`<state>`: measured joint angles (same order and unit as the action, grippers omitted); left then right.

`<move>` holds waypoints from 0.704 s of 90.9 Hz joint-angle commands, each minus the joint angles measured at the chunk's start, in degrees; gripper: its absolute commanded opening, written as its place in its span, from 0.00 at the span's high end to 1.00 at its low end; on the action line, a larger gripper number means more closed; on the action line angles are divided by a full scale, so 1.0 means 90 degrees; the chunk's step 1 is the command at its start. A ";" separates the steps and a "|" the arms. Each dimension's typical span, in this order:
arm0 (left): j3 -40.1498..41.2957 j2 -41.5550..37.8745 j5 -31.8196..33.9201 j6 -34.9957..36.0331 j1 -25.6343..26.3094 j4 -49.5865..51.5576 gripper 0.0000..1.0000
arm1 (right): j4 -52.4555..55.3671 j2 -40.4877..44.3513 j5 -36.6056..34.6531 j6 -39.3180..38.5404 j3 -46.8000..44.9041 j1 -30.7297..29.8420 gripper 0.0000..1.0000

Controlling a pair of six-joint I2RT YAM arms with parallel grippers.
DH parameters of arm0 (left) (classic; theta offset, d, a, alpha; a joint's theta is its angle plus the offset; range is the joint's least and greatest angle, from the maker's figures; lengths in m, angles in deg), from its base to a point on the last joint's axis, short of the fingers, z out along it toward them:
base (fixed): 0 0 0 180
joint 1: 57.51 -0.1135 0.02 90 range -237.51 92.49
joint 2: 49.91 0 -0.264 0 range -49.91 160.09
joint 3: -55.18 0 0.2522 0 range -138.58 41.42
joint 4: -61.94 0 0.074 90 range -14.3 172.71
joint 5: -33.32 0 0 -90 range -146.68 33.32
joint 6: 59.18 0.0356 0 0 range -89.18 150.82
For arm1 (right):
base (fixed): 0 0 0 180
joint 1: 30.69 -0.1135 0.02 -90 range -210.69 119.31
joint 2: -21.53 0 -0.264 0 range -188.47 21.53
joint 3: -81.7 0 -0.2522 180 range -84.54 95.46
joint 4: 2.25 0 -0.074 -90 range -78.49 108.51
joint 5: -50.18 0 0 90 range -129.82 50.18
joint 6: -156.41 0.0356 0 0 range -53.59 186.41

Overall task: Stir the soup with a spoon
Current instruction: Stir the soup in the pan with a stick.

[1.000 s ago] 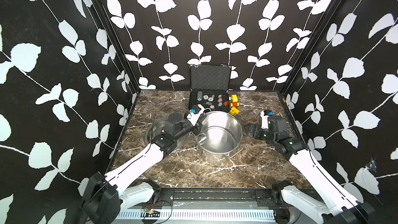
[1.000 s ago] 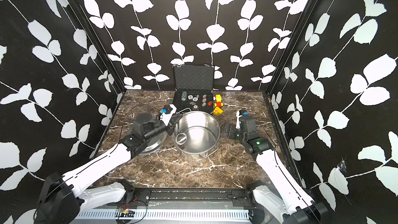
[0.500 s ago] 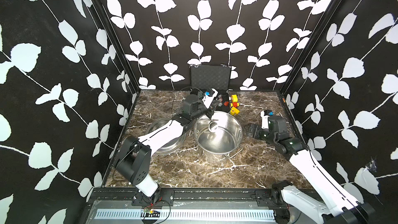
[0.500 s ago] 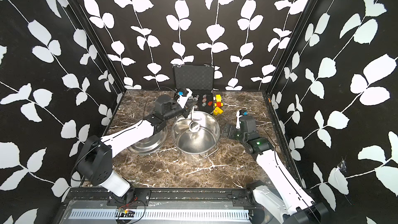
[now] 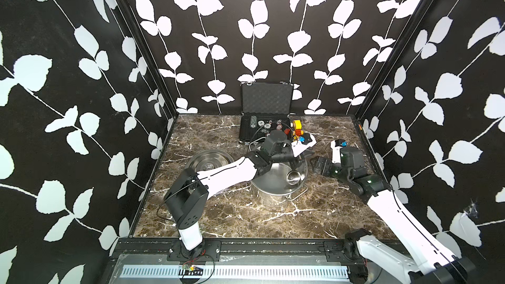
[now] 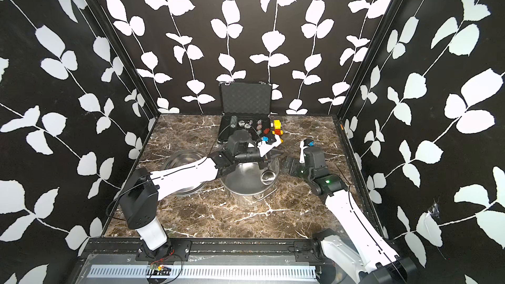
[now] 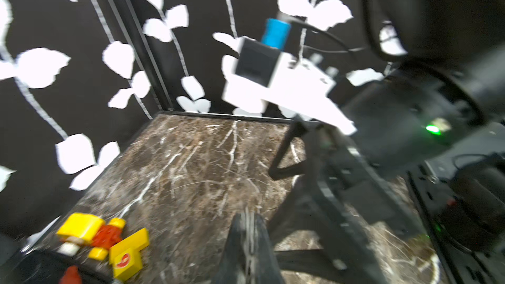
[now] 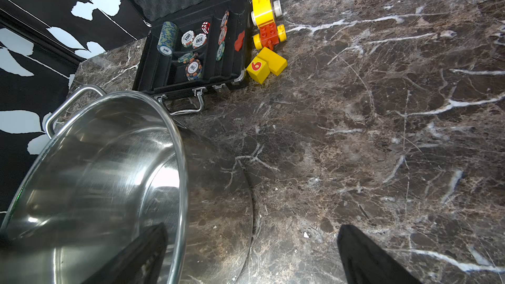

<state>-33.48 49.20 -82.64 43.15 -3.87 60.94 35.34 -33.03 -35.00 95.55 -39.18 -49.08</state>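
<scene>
In a top view the left gripper (image 5: 299,161) fingers pinch the spoon (image 5: 293,177) over the steel pot (image 5: 270,199). Sweep wide, slow circles, keeping the bowl off the wall. The right gripper (image 8: 251,258) fingers stand spread beside the pot. The spoon's bowl points down inside, its handle rising, probably near upright.

3 black walls (image 5: 273,58) covered in white leaf vines (image 5: 210,5) are boxing everything in. A brown marble top (image 5: 246,214) with white veins is acting as floor, black posts (image 5: 143,50) are running up the 2 back corners, and a black rail (image 5: 273,247) is running along the front. Light's looking flat and even.
</scene>
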 commanded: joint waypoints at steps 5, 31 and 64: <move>0.0112 -0.0511 -0.0248 0.0647 0.0365 0.0572 1.00 | -0.0186 0.0105 -0.0067 0.0043 -0.0090 -0.0036 0.01; 0.1551 -0.1711 -0.0064 0.0584 0.0699 0.0763 1.00 | -0.0215 0.0136 -0.0070 0.0052 -0.0127 -0.0036 0.01; 0.3114 -0.3475 0.0989 -0.0156 0.0159 0.0424 1.00 | -0.0265 -0.0053 -0.0011 0.0045 0.0025 -0.0038 0.01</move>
<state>-8.32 22.16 -76.58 45.82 0.77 67.50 34.88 -32.94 -35.28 95.82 -39.55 -49.08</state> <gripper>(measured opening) 0.047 0.993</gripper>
